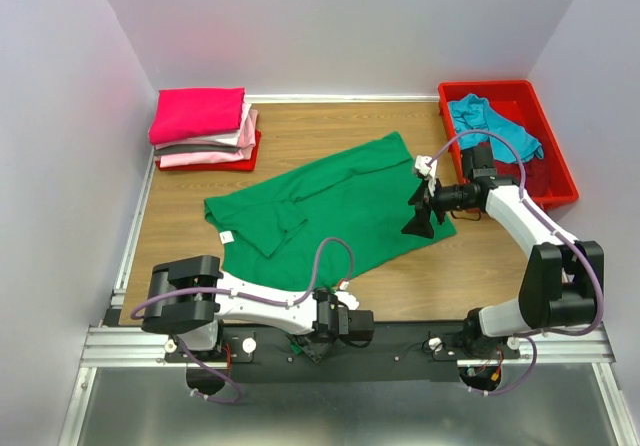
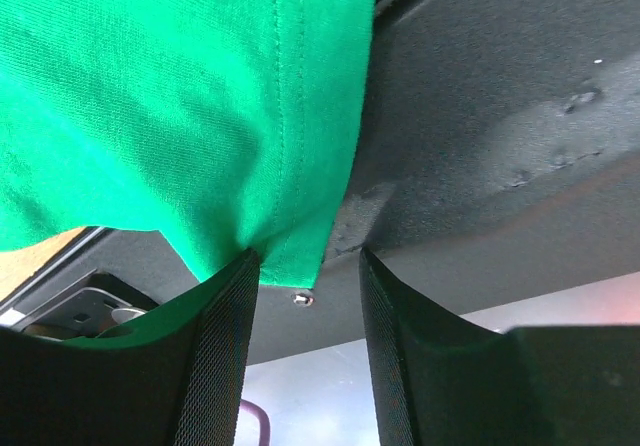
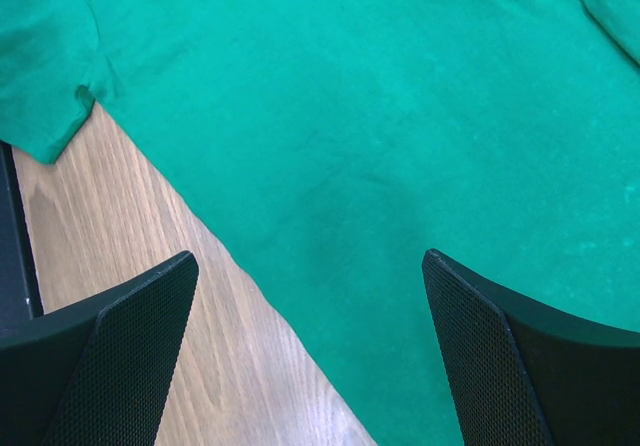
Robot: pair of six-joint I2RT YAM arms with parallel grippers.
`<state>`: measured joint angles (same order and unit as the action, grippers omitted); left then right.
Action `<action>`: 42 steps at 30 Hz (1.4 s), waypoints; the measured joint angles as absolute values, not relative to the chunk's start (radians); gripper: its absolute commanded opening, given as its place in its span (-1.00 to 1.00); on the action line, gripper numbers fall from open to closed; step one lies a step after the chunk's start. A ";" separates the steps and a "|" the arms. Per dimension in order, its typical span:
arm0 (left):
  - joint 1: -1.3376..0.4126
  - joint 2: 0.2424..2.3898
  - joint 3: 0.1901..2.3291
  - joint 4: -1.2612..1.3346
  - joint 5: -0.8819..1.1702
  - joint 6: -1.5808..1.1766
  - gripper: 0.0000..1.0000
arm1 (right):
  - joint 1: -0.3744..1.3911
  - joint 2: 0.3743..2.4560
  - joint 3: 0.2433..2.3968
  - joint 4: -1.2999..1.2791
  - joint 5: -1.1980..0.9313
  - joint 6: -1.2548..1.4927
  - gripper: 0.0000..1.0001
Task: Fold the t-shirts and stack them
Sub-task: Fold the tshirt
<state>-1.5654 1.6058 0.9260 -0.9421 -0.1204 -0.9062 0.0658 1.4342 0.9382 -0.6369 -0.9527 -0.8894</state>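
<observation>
Stock as I read it from my station, every place given against the green t-shirt.

- Green t-shirt [image 1: 340, 206]: one. It lies spread on the tabletop [image 1: 300, 131], partly rumpled, with one sleeve folded in. Its near hem hangs over the tabletop's near edge.
- Hot pink t-shirt [image 1: 197, 113]: one, folded. It tops the stack at the far-left corner, well apart from the green t-shirt.
- Light pink t-shirts [image 1: 215, 151]: folded under the hot pink one. I make out two layers but cannot tell the count for sure.
- Dark red t-shirt [image 1: 245, 161]: one at the bottom of that stack.
- Teal t-shirt [image 1: 490, 124]: one, crumpled and unfolded.
- Red bin [image 1: 545, 178]: one, on the tabletop far right of the green t-shirt. It holds the teal t-shirt at its far end; the near end holds a dark red cloth.
- Arms: two.
- Left pincer [image 2: 305, 266]: at the green t-shirt's overhanging near hem. The jaws stand apart, and the hem corner dips toward the gap and meets one finger's inner face. I cannot tell that any cloth is pinched.
- Right pincer [image 3: 310, 266]: over the green t-shirt's right-hand edge. The jaws are spread wide and hold nothing, one over cloth and one over bare wood.
</observation>
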 measured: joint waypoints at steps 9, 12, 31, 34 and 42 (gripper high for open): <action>-1.548 1.606 0.915 -0.923 -0.096 -0.884 -0.14 | 0.064 1.448 0.944 -0.639 -0.953 -0.880 0.99; -1.538 1.601 0.906 -0.904 -0.073 -0.883 -0.21 | 0.064 1.448 0.945 -0.640 -0.953 -0.880 0.99; -1.462 1.556 0.848 -0.857 -0.096 -0.886 -0.21 | 0.059 1.448 0.946 -0.646 -0.955 -0.880 0.99; -1.461 1.530 0.822 -0.836 -0.092 -0.884 -0.31 | 0.057 1.448 0.946 -0.647 -0.955 -0.880 1.00; -1.459 1.514 0.808 -0.838 -0.093 -0.877 -0.99 | 0.057 1.448 0.947 -0.650 -0.956 -0.880 1.00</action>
